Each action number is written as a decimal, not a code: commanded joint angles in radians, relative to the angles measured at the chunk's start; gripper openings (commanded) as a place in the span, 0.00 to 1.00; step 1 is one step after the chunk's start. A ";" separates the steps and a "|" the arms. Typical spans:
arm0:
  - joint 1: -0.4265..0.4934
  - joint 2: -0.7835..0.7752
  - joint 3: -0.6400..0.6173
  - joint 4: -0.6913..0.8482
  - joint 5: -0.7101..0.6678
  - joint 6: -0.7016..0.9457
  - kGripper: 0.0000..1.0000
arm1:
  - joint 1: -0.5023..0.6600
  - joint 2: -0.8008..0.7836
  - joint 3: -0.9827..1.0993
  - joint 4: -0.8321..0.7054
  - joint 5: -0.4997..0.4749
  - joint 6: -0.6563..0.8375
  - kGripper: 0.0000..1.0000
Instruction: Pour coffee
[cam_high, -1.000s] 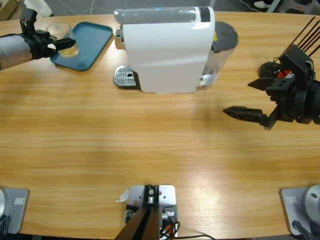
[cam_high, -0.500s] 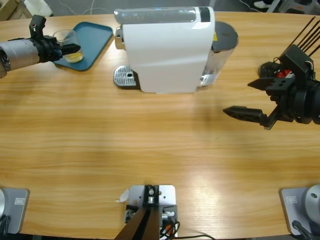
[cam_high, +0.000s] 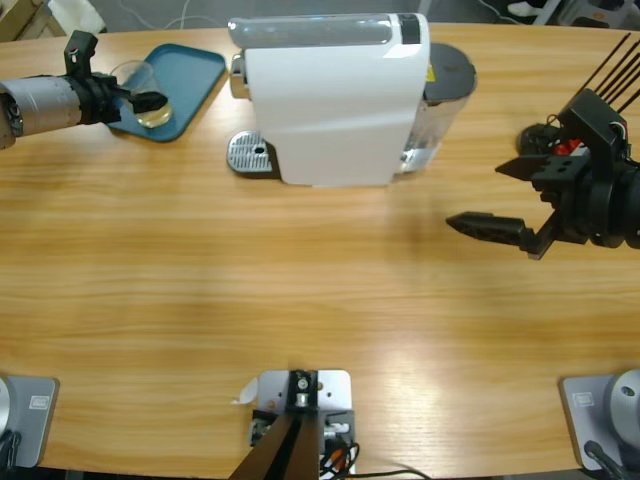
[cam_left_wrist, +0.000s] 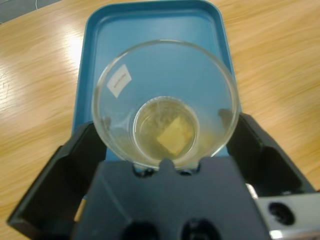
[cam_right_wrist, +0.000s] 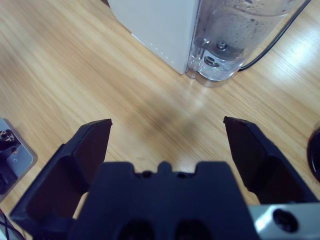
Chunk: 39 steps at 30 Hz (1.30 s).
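A robot test bench: a long wooden table (cam_high: 300, 300) bearing a coffee machine (cam_high: 335, 95) and a blue tray with a glass on it.

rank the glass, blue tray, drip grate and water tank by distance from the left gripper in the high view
1. Glass, between the left gripper's jaws.
2. Blue tray, under the glass.
3. Drip grate, at the machine's front.
4. Water tank, at the machine's far end.

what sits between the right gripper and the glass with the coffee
In the high view, the white coffee machine stands between the right gripper and the glass on the blue tray.
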 joint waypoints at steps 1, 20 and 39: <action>0.015 -0.091 0.040 0.040 0.049 0.000 0.99 | 0.010 0.027 0.029 -0.013 -0.008 0.010 1.00; -0.360 -0.960 0.169 0.651 -0.058 -0.036 0.97 | 0.051 -0.013 0.037 -0.002 -0.011 0.011 1.00; -0.419 -0.765 0.218 0.606 -0.107 -0.065 0.95 | 0.076 -0.011 0.046 -0.008 -0.012 0.006 1.00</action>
